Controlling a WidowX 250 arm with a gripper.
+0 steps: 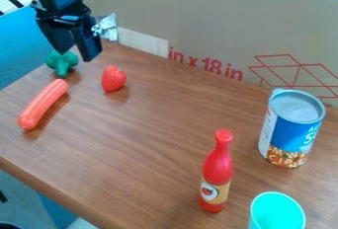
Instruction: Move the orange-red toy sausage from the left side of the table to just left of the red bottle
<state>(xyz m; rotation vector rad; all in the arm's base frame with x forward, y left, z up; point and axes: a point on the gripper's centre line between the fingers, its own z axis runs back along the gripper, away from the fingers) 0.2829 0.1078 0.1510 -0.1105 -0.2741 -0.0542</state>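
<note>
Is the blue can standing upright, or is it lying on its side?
Upright: the blue can stands on the wooden table, with its round top facing up.

Scene bright, light mostly even over the tabletop [151, 129]. Soft-edged shadows lay close against the orange sausage [43, 103], strawberry [113, 79] and broccoli [62, 64]; light probably came from overhead, though its source was unclear. Crumpled foil [106, 27] gave bright glints. Black tool [77, 56] was dark, surface detail partly lost.
</note>
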